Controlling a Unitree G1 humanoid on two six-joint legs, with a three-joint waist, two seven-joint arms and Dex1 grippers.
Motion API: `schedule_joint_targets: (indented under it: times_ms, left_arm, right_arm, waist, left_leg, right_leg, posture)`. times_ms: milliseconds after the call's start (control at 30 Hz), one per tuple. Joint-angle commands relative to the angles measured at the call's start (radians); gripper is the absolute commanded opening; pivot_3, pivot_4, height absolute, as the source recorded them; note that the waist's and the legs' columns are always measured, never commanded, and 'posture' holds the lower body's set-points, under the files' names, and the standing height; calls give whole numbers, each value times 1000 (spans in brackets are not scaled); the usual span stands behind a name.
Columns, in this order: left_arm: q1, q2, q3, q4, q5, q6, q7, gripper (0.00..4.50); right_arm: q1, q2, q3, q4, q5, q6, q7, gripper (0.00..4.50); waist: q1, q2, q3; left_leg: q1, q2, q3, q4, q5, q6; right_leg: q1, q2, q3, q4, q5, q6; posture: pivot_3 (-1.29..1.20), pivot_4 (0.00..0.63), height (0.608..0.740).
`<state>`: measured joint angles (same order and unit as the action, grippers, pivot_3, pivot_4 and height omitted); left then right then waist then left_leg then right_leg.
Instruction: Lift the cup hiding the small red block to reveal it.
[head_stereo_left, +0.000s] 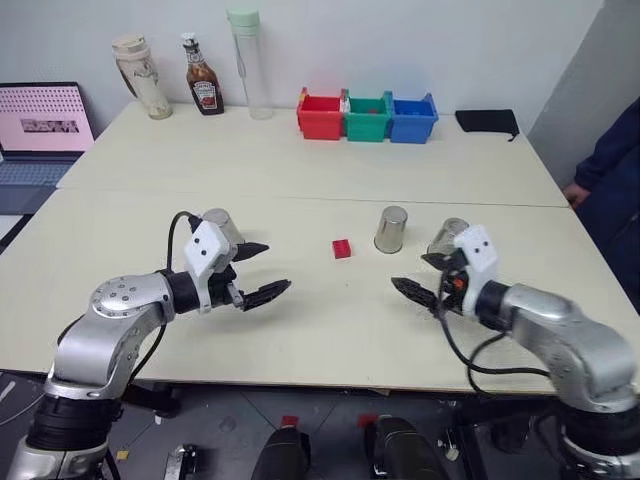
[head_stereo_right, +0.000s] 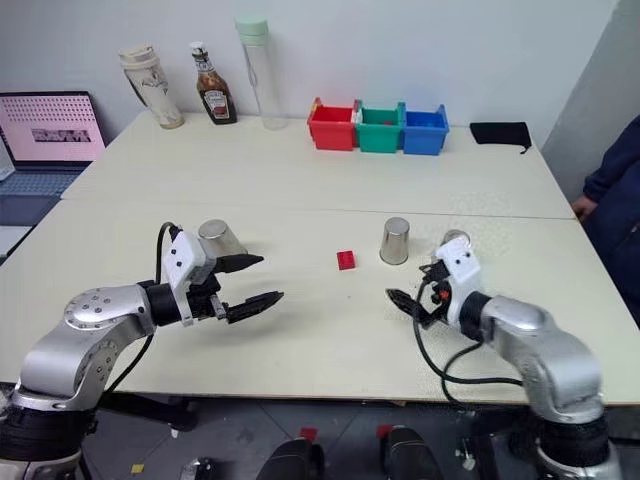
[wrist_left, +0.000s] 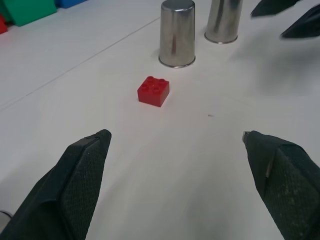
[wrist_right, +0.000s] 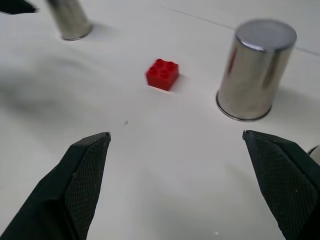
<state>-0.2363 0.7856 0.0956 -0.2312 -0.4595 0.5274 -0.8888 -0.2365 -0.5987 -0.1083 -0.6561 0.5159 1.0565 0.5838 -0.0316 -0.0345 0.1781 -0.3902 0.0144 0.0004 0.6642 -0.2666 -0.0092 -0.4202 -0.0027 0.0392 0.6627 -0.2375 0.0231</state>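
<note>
Pale table (head_stereo_left: 300, 160), mid-surface: the small red block (head_stereo_left: 342, 248) lies uncovered beside an upturned cup (head_stereo_left: 391, 229); your left gripper (head_stereo_left: 258, 270) and right gripper (head_stereo_left: 425, 277) hover wide open, empty.

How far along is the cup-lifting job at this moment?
The reveal looks done: the red block lies bare on the table, beside an upside-down steel cup. Nothing is in hand; the left gripper and right gripper hang empty above the table, jaws open. Nothing obvious is left.
</note>
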Motion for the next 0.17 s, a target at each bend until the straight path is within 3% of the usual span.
schedule_joint_targets:
  times_ms: [33, 167]
  left_arm:
    - [-27, 30, 44, 2, -22, 24, -16, 4500]
    - [-35, 49, 43, 6, -23, 40, -38, 4500]
  right_arm:
    - [39, -93, -86, -78, 79, 8, 81, 4492]
    - [40, -121, -137, -80, 136, 7, 83, 4492]
  waist:
    - [0, 0, 0]
    - [0, 0, 0]
  left_leg:
    - [0, 0, 0, 0, 0, 0]
    - [0, -1, 2, 0, 0, 0]
  right_leg:
    - [0, 0, 0, 0, 0, 0]
    - [0, 0, 1, 0, 0, 0]
  posture:
    - [0, 150, 740]
    - [0, 150, 740]
